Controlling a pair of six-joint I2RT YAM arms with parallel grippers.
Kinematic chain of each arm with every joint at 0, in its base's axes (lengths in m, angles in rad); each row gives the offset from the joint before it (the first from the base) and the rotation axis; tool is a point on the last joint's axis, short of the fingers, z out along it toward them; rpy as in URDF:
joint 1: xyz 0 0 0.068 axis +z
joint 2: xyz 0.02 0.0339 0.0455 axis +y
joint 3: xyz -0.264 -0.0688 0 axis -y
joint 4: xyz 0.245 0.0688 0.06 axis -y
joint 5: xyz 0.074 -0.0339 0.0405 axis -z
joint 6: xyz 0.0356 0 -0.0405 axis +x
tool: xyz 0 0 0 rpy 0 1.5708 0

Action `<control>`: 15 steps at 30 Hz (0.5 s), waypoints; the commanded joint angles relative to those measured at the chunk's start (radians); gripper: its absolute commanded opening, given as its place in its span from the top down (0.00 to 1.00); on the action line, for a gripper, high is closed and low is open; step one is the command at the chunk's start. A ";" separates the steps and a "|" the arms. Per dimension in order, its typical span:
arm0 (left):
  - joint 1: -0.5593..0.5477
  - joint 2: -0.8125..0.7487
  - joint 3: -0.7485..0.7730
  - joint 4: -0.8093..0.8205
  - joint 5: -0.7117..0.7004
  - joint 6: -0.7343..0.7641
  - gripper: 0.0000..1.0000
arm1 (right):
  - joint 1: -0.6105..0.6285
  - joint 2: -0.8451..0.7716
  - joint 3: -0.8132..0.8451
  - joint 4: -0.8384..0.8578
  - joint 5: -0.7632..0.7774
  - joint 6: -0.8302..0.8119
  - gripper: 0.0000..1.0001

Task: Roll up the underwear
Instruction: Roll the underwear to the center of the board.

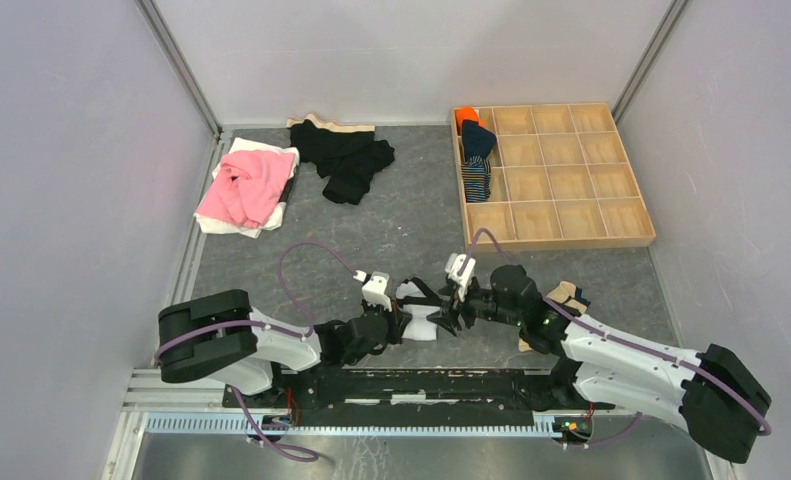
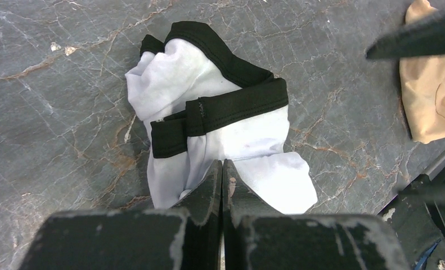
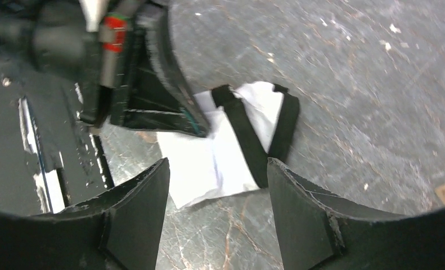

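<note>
White briefs (image 2: 231,140) judged light and limp; best taken at the black waistband (image 2: 237,104). Left gripper (image 2: 221,166) is closed tight at the near hem, pinch unconfirmed. Right gripper (image 3: 217,166) is agape and empty.

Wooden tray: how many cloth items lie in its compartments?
3, all in the left column of the wooden tray: orange item farthest, navy item next, striped item nearest. Others may hide beneath.

Soft, even overhead light, faint shadows. The right wrist view blurs at upper left, with mild sheen on the desk (image 3: 349,84).
</note>
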 commanded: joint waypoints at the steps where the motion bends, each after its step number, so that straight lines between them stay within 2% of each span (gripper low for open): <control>1: 0.006 0.072 -0.046 -0.206 0.065 -0.021 0.98 | 0.138 -0.038 0.000 0.019 0.113 -0.201 0.31; 6: 0.012 0.072 -0.049 -0.202 0.071 -0.014 0.98 | 0.235 -0.021 0.054 -0.062 0.281 -0.254 0.38; 7: 0.012 0.072 -0.050 -0.202 0.073 -0.014 0.98 | 0.238 -0.025 0.064 -0.060 0.333 -0.234 0.36; 8: 0.015 0.074 -0.051 -0.199 0.075 -0.012 0.98 | 0.238 -0.033 0.065 -0.041 0.364 -0.225 0.30; 11: 0.020 0.080 -0.051 -0.187 0.087 -0.006 0.98 | 0.237 -0.093 0.017 0.071 0.383 -0.285 0.19; 15: 0.025 0.091 -0.044 -0.179 0.100 0.003 0.98 | 0.242 -0.143 -0.050 0.172 0.330 -0.507 0.18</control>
